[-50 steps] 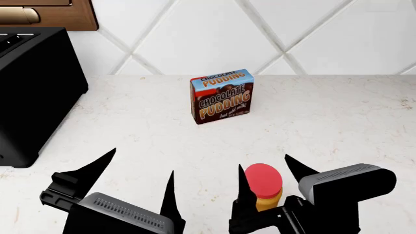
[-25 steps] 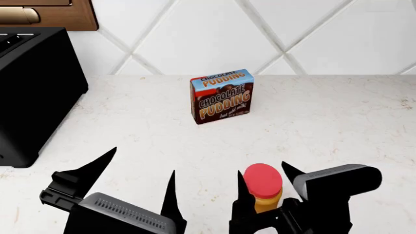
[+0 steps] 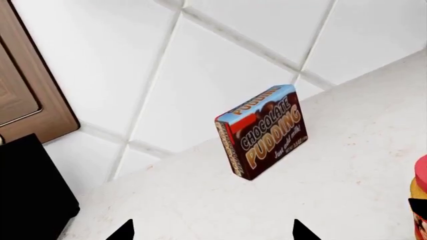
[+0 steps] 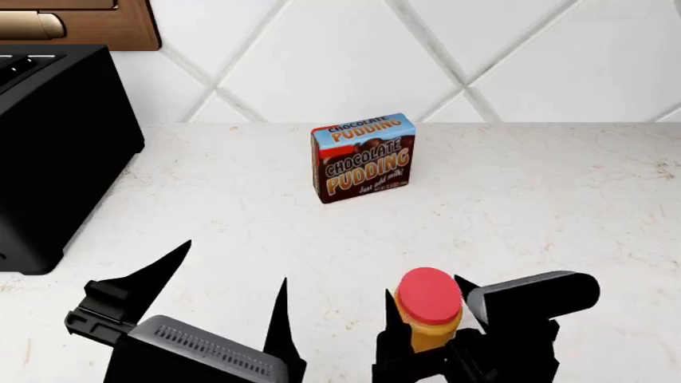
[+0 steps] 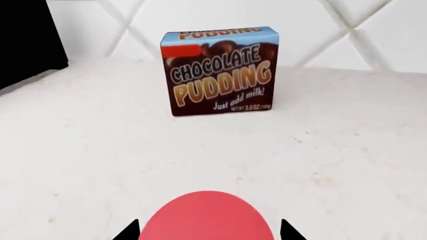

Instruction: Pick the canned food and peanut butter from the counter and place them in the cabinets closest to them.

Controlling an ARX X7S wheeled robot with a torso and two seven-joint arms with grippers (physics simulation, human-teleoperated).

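The peanut butter (image 4: pixel 429 307), a tan jar with a round red lid, stands on the white counter (image 4: pixel 553 199) near its front edge. My right gripper (image 4: pixel 426 289) is shut on the jar, one black finger against each side. In the right wrist view the red lid (image 5: pixel 207 217) fills the space between the fingertips. My left gripper (image 4: pixel 234 267) hangs open over bare counter to the jar's left, holding nothing. The jar's edge (image 3: pixel 420 200) shows at the rim of the left wrist view. The canned food is out of view.
A brown-and-blue chocolate pudding box (image 4: pixel 362 157) stands upright near the tiled back wall (image 4: pixel 511 56). A large black appliance (image 4: pixel 53 152) occupies the counter's left side. A brown cabinet corner (image 4: pixel 75 24) shows at the top left.
The right gripper's fingers have drawn inward from either side of the jar until they meet it. The left gripper and the pudding box have stayed put.
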